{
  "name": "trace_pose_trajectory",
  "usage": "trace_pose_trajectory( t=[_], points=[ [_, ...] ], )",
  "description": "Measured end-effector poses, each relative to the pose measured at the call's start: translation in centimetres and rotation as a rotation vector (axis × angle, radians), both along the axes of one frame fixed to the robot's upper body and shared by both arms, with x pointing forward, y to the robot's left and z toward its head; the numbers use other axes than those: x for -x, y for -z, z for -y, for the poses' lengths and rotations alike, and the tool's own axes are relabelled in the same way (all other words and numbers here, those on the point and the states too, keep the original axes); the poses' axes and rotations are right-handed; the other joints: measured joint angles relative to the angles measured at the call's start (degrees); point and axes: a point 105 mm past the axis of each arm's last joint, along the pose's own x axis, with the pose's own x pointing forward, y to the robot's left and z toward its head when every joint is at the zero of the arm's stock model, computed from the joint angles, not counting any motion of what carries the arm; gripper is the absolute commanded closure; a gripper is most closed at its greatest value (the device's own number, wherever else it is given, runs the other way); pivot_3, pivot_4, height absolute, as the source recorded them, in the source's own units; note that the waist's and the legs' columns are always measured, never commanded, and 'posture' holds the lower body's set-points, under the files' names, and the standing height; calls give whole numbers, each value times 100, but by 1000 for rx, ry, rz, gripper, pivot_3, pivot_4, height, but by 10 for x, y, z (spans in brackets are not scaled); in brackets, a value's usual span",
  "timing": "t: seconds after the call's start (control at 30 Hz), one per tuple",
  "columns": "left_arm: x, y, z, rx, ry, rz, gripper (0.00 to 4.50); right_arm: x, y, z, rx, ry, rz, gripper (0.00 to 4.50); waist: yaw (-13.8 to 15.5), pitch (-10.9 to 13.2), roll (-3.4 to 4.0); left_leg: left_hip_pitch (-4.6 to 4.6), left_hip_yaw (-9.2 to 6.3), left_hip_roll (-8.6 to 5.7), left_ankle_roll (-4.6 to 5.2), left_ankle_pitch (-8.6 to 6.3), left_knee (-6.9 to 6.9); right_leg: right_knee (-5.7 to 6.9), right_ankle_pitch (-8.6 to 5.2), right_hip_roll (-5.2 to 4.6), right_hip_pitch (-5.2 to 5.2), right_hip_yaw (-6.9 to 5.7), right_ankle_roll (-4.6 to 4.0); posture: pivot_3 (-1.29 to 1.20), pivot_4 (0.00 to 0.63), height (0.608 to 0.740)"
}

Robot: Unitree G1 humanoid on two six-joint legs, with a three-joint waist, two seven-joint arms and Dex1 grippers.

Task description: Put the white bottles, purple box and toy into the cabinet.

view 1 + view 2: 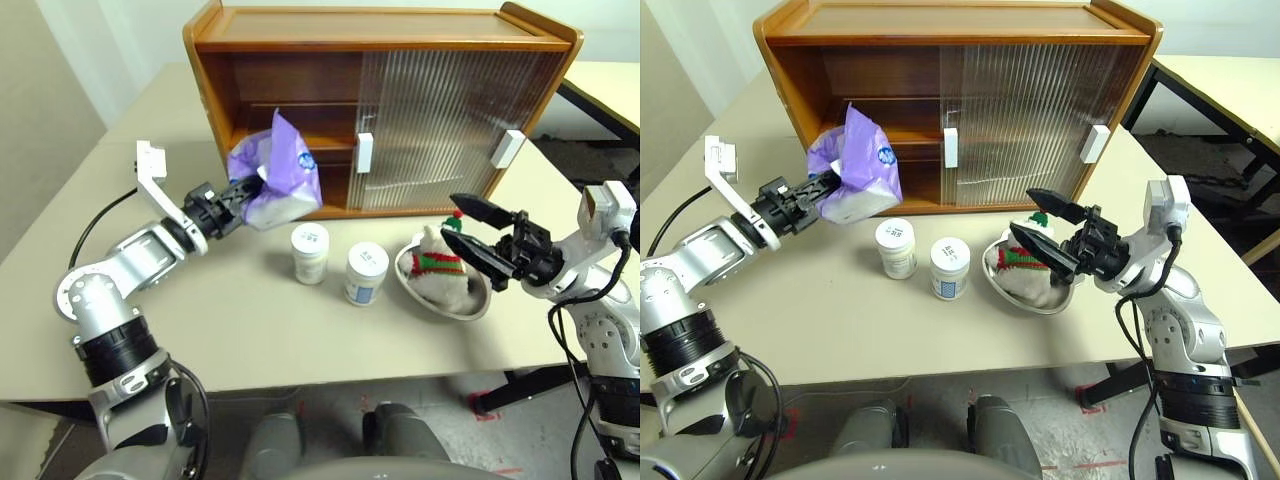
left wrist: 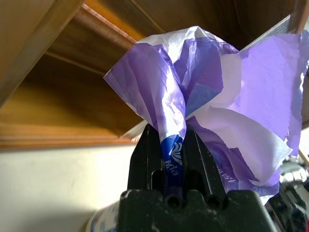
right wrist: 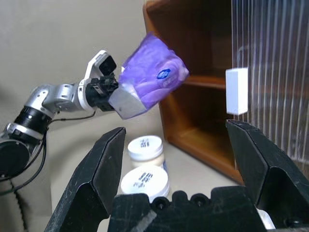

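purple box (image 1: pixel 279 172): pinched in the closed left gripper (image 1: pixel 243 197), up at the cabinet (image 1: pixel 290 90) opening, blue logo unreadable
white bottles (image 1: pixel 310 252): on table, label print too tiny
toy (image 1: pixel 441 268): in steel dish (image 1: pixel 478 305), partly hidden
right gripper (image 1: pixel 470 233): wide open, empty

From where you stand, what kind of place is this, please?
Probably a robot test room, not a home: a lone cabinet stands on a plain beige table, another table beside it, tape marks on a concrete floor.

Bright, even light; soft shadows
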Motion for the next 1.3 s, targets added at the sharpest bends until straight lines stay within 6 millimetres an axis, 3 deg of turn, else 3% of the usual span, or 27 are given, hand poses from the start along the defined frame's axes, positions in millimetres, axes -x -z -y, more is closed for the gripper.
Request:
trace_pose_trajectory(
  t=[0.5, 0.8, 1.07, 1.3],
  points=[
    [-23, -30, 20, 36, -152, 39, 4350, 2, -3, -2, -25, 40, 73, 0, 11, 1, -1, -6, -7, -11, -3, 1, 0, 0, 1, 3, 1, 10, 1, 125, 0, 740],
    [-33, -48, 51, 68, -153, 68, 4350, 2, -4, -4, -8, 58, 112, 0, 21, 3, -4, -9, -15, -50, -3, 2, 1, -2, 0, 1, 2, 14, 6, 121, 0, 740],
    [-58, -31, 50, 18, -275, 8, 4350, 2, -1, -9, 7, 57, 121, 0, 8, 5, -8, -9, -21, -61, -2, 2, 1, -2, -4, 1, 2, 20, 16, 105, 0, 740],
    [-78, -39, 52, 24, -343, 10, 4350, 2, 0, -7, 3, 75, 111, 0, 12, 10, -16, -16, -25, -67, -2, 3, 1, -8, -3, -2, 1, 18, 21, 100, 0, 740]
  ],
)
